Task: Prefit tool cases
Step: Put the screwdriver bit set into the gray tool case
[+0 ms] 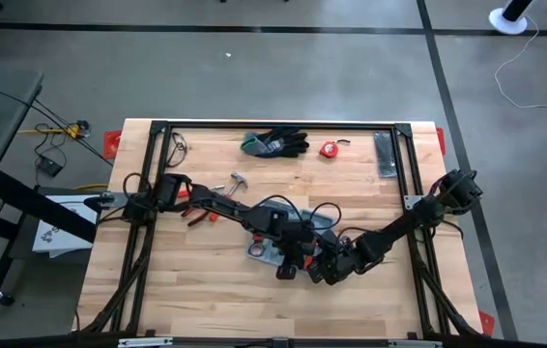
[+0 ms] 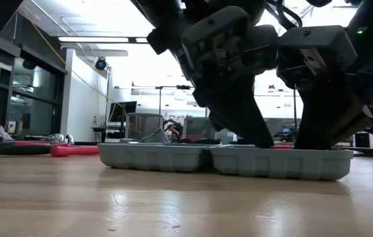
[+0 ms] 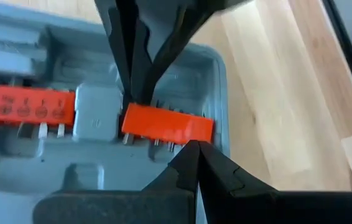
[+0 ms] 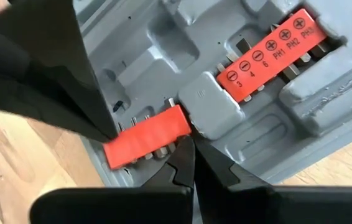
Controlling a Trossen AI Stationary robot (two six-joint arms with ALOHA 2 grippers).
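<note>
1. High view: overhead, straight down, far; covers the whole table and both arms.
2. Low view: at tabletop height, level across the wood into the room; very near the open tool case.
3. Left wrist view: close, steep onto the case interior.
4. Right wrist view: same spot, opposite side.
5. Both wrist views share the orange bit holder.

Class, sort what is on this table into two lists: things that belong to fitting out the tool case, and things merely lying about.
Job in hand:
- open grey-blue tool case
- orange bit holder
- left tool
- right tool

Lying about:
- black-and-green gloves
- dark flat bar
- small hammer
</note>
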